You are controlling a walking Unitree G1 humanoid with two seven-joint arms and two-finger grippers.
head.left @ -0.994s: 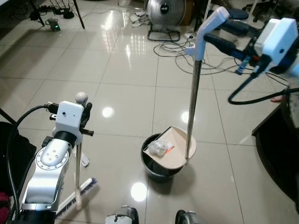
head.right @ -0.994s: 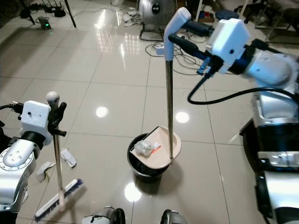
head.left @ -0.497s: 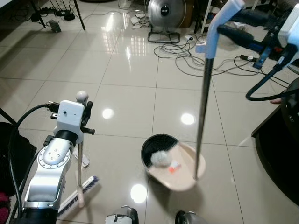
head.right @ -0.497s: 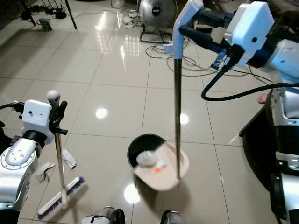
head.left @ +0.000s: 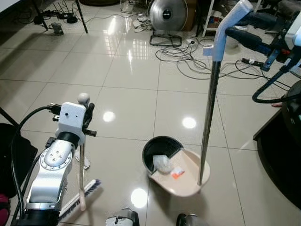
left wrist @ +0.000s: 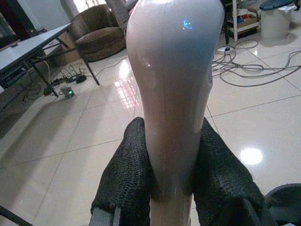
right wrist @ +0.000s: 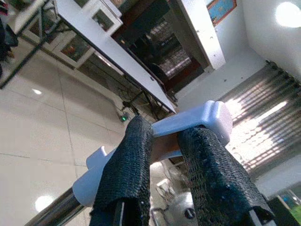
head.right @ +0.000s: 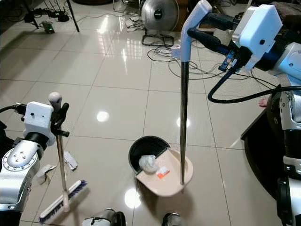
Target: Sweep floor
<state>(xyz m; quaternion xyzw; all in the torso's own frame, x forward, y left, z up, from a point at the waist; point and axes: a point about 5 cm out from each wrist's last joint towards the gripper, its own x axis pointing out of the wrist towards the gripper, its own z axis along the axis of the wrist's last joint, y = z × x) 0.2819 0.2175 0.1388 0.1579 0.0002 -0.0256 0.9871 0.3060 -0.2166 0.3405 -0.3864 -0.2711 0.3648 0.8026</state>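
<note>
Down near the robot's feet, the broom (head.right: pixel 63 200) stands almost upright, its blue-bristled head resting on the tiled floor (head.left: pixel 131 70). The left end effector (head.right: pixel 60 114) is clamped on the broom's pale handle just below its rounded knob, and the left wrist view confirms it: both black fingers (left wrist: pixel 126 181) press against the handle's sides. Just beside the broom lie scraps of paper (head.right: pixel 70 160), not yet swept.

A little farther out, the beige dustpan (head.left: pixel 181 176) hangs tilted with its lip over the rim of the black bin (head.left: pixel 157 148). A crumpled white wad (head.left: pixel 162 162) sits right at that lip, and a small orange-marked label is stuck to the pan. Whether the wad is already inside the bin or on the pan's edge is hard to call from this angle.

Up the long metal pole goes, to the pale blue grip, where the right end effector (head.right: pixel 207 33) is closed tight on the dustpan handle, fingers (right wrist: pixel 127 174) squeezing it from both sides.

So this looks like the emptying step: the pan's load is being tipped into the bin. The next move probably calls for tilting the pan more steeply so the wad slides off, then setting it flat on the floor near the loose paper so the broom can push that in.

Beyond, cables (head.left: pixel 188 54) sprawl across the tiles before a floor fan (head.left: pixel 164 12).
</note>
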